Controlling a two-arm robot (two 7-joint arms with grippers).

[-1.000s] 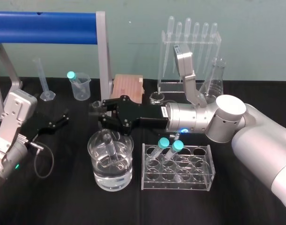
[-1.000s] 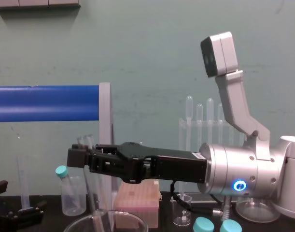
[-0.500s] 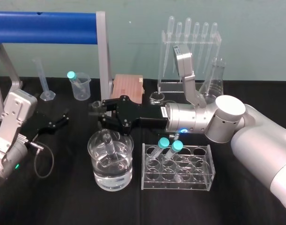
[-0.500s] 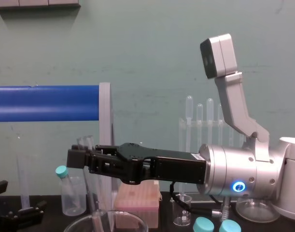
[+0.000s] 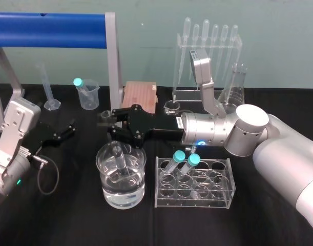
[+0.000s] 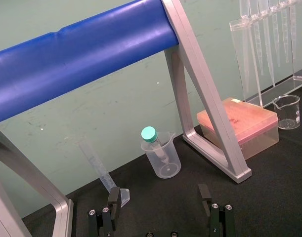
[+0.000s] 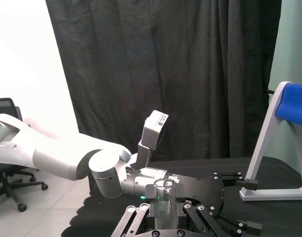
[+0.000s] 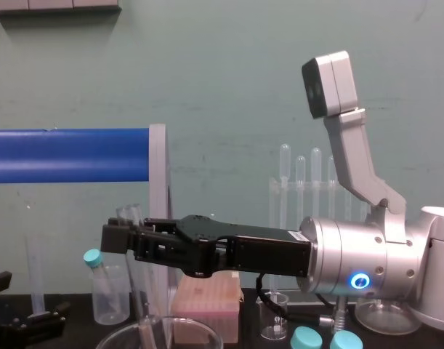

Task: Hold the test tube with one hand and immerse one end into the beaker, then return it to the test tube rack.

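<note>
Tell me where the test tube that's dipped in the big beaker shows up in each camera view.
Head view: test tube left of centre, standing in the beaker, held by the right gripper.
Chest view: test tube lower left, rising from the beaker.
Right wrist view: test tube bottom centre, upright.
Left wrist view: left gripper faces the back of the table.
Shared landmark: the blue bar.

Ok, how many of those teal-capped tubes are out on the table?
3. Two teal-capped tubes lean side by side in the clear rack at the front, right of centre. The third stands in the small plastic beaker at the back left. The right arm could hide others.
</note>
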